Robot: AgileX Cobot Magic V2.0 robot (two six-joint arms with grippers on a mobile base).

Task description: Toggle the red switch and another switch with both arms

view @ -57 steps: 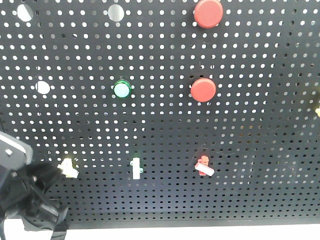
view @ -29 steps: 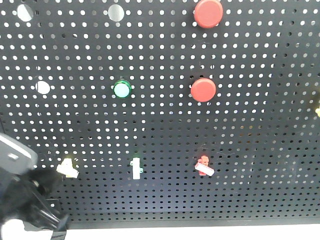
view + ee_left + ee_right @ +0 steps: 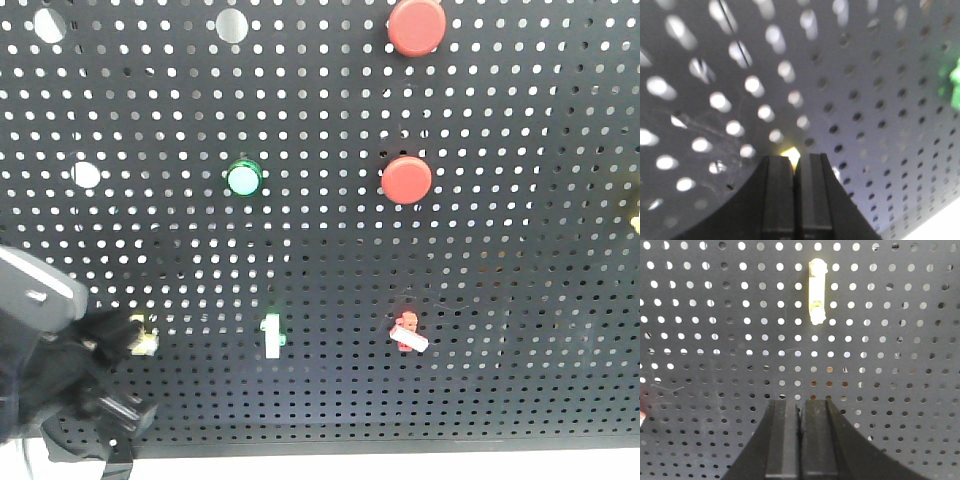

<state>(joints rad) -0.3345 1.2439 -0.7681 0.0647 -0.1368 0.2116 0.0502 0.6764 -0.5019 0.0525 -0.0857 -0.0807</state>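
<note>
The red switch (image 3: pixel 408 331), a tiny toggle with a red base and white lever, sits low on the black pegboard (image 3: pixel 500 300) with no gripper near it. The pale yellow switch (image 3: pixel 146 343) is at the lower left, mostly covered by my left gripper (image 3: pixel 125 330). In the left wrist view the left gripper (image 3: pixel 794 159) is shut, and the yellow switch (image 3: pixel 791 153) glows just beyond its tips. My right gripper (image 3: pixel 800 402) is shut too, facing bare pegboard. It does not show in the front view.
A white toggle on a green base (image 3: pixel 271 335) sits between the two switches. Two round red push buttons (image 3: pixel 407 179) (image 3: pixel 416 25) and a green round button (image 3: pixel 243 179) are higher up. A pale elongated piece (image 3: pixel 817 290) is above the right gripper. The left arm's grey plate (image 3: pixel 35 290) is at the left edge.
The left arm has moved up and to the right along the board. Its gripper now covers most of the yellow switch, which showed fully before. The red switch looks the same.
</note>
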